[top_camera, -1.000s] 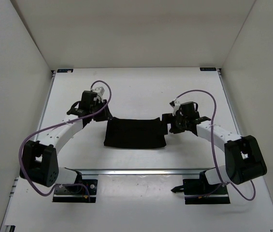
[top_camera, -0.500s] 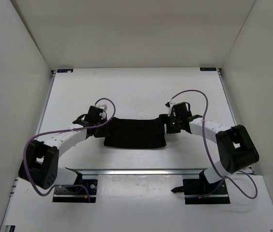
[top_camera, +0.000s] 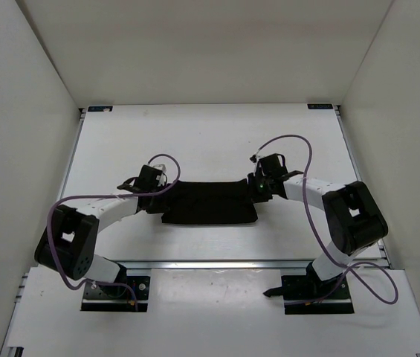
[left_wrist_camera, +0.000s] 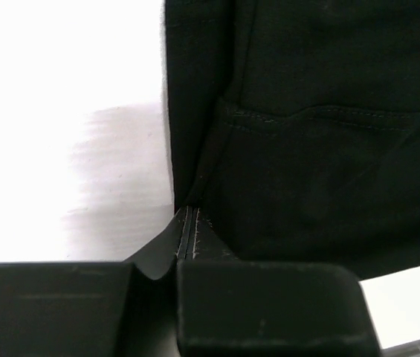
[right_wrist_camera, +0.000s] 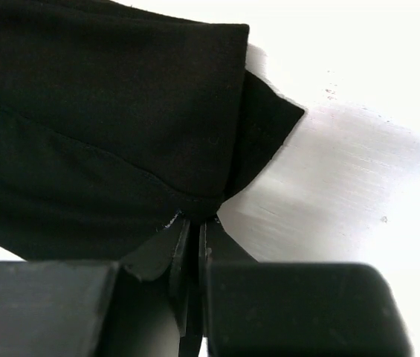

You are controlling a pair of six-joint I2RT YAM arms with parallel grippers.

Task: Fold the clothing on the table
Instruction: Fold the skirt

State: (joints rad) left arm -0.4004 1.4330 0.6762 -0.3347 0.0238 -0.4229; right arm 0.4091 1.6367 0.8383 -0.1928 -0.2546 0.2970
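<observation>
On the left, the left arm [top_camera: 98,212] bends in from its base at the near edge of the counter [top_camera: 210,141], with a purple cable [top_camera: 91,196] looped along it. The left claw [top_camera: 161,197] sits low at the left end of the black garment [top_camera: 210,202]. In the left wrist view, the left claw [left_wrist_camera: 187,230] is pressed together on a thin fold of the garment's [left_wrist_camera: 306,149] edge, with a stitched seam pinched between the fingertips and white counter [left_wrist_camera: 61,89] to the left of the cloth. The garment lies flat as a wide dark band in the middle of the counter, its long side running left to right, well clear of the far edge and a little beyond the metal rail [top_camera: 217,263] at the near edge. At its right end the right claw [top_camera: 256,190] meets the cloth. The right wrist view shows the right claw [right_wrist_camera: 193,230] closed on a corner of the garment [right_wrist_camera: 98,111], the fabric bunching into the pinch above the bare counter [right_wrist_camera: 358,171]. The right arm [top_camera: 321,195] reaches in from the right, its own purple cable [top_camera: 291,137] arching over it.
</observation>
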